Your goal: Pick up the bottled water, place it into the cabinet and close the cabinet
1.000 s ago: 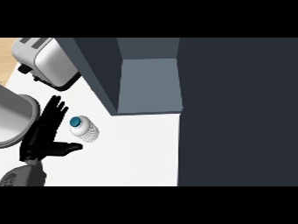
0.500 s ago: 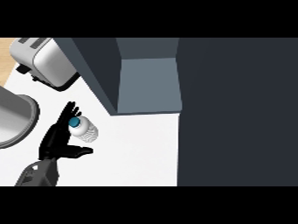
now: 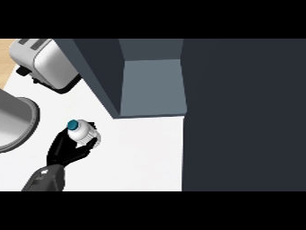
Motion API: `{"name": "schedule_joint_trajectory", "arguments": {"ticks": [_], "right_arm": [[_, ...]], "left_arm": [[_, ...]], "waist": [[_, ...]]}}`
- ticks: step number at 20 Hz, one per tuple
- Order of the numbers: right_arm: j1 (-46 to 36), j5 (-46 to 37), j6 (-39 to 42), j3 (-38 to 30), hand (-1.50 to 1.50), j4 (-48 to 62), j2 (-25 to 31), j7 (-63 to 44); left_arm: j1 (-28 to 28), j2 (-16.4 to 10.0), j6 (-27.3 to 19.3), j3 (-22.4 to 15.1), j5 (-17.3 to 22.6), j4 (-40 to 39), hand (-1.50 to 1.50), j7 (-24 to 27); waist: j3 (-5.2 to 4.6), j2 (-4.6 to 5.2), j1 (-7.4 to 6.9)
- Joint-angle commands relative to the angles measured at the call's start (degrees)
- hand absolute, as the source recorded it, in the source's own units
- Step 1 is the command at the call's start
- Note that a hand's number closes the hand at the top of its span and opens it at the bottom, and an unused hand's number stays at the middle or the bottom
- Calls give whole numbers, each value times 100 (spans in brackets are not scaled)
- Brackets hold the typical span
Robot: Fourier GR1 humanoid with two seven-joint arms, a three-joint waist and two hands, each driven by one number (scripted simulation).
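— While the left robot hand (image 3: 66,152) is curling round the water bottle (image 3: 84,134), cap up, over the white tabletop (image 3: 142,155) near the open cabinet (image 3: 152,85), what is concerning you?
— The robot hand is wrapping both sides, but the bottle may be slipping or tilting on the lift and clipping the cabinet wall. No label or writing is showing legibly.

Grey pot (image 3: 3,121) blocks left; white counter (image 3: 142,155) open toward cabinet (image 3: 152,85).
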State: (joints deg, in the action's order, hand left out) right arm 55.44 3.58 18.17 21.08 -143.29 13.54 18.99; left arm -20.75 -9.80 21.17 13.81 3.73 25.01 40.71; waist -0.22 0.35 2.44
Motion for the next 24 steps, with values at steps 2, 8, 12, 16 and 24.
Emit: {"name": "schedule_joint_trajectory", "arguments": {"ticks": [2, 8, 12, 16, 24], "right_arm": [[55, -37, -45, -69, -150, -668, 118, -179], [313, -13, -81, -42, -150, -767, 199, -76], [582, -18, -41, -90, -150, -730, 313, 136], [299, -80, -353, 41, -150, -584, 73, -56], [688, 77, -239, 10, -150, -996, 369, -6]], "left_arm": [[-300, -41, -484, -246, -539, -526, 150, 697], [-412, -127, -1205, -335, -890, -741, 150, 1615], [-338, 260, -1595, -374, -941, -777, 150, 1941], [427, 780, -1984, -526, -1018, -445, 150, 2483], [521, 968, -1778, -1079, -535, 403, 150, 1715]], "waist": [[-5, 24, 18], [-4, 15, 31], [9, -25, -59], [16, -41, -221], [19, -69, -173]]}}
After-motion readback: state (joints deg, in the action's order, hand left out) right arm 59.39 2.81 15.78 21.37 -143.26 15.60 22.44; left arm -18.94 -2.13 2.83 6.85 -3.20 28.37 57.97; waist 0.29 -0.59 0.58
